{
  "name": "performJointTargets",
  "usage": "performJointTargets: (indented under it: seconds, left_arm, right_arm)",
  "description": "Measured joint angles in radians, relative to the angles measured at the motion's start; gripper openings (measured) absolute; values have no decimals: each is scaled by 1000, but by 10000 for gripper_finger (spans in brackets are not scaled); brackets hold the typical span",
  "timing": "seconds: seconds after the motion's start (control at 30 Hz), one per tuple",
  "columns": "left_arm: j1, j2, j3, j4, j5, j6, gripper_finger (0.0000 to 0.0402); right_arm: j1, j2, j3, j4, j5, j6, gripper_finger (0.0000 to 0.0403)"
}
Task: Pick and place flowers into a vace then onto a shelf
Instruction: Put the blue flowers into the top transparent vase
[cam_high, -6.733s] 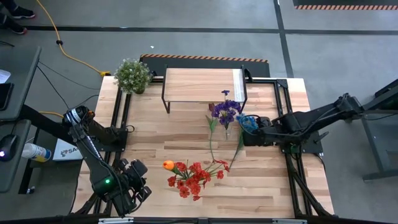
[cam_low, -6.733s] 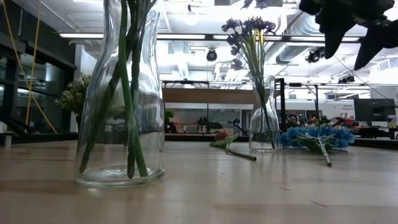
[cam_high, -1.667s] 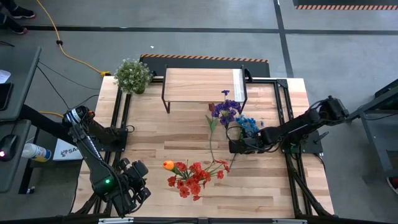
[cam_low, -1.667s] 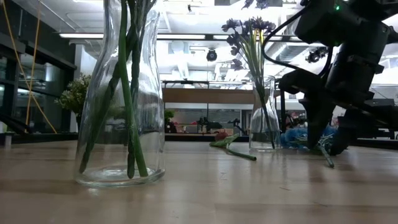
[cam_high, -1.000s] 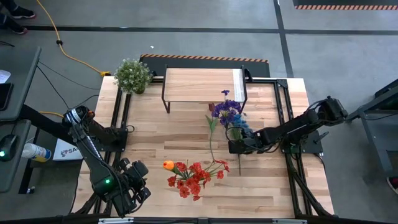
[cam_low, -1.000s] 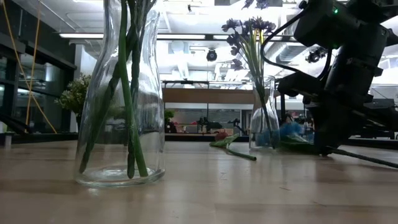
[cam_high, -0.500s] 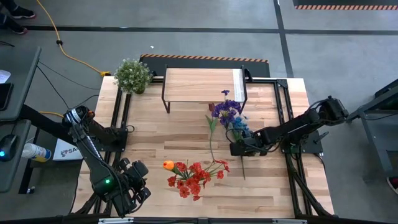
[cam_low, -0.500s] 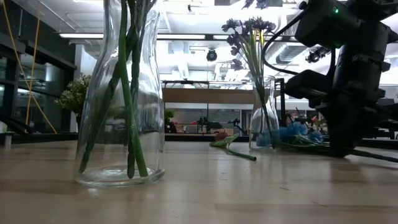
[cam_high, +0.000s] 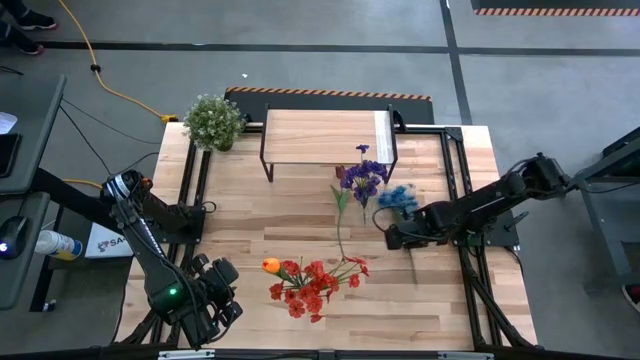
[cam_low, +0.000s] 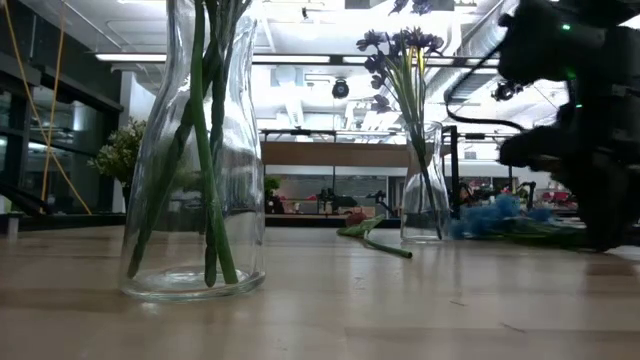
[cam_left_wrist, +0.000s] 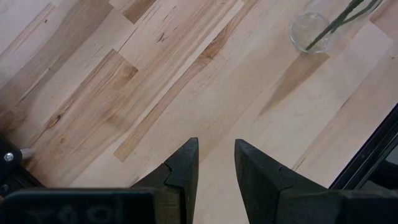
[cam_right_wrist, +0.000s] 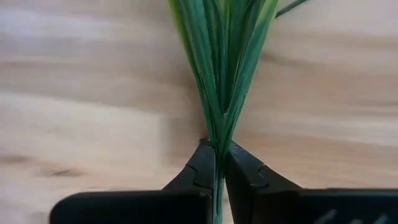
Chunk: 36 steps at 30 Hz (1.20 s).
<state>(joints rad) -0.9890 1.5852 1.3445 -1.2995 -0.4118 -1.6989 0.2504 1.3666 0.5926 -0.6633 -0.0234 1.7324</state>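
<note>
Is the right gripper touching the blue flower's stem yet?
Touching. In the right wrist view, the right gripper has both fingers pinched shut on the blue flower's green stem, with no gap.

Even, bright overhead light fills the high view, with soft short shadows. In the low view, ceiling strip lights (cam_low: 300, 58) glare against the room behind, and the right arm (cam_low: 590, 130) is a dark, motion-blurred silhouette. The near glass vase (cam_low: 195, 160) distorts what lies behind it.

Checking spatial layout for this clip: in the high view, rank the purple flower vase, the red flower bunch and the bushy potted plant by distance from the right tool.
Measured from the right tool, shut on the blue flower:
1. Purple flower vase, just beside it toward the shelf.
2. Red flower bunch, at the table's near edge.
3. Bushy potted plant, far left corner.
</note>
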Motion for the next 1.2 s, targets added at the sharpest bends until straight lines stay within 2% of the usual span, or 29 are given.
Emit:
performJointTargets:
  seconds: [0.2, 0.53, 0.9, 1.2]
  left_arm:
    - [0, 0, 0, 0, 0, 0, 138]
    - [0, 0, 0, 1, 0, -2, 138]
    - [0, 0, 0, 35, 0, -8, 138]
    - [0, 0, 0, 46, 0, -10, 138]
  right_arm:
    - [21, -139, 2, -157, 14, 21, 8]
    - [66, -360, 5, -228, 64, 60, 8]
    - [72, -571, 5, -222, 101, 18, 10]
    - [72, -721, 6, -120, 210, -46, 12]
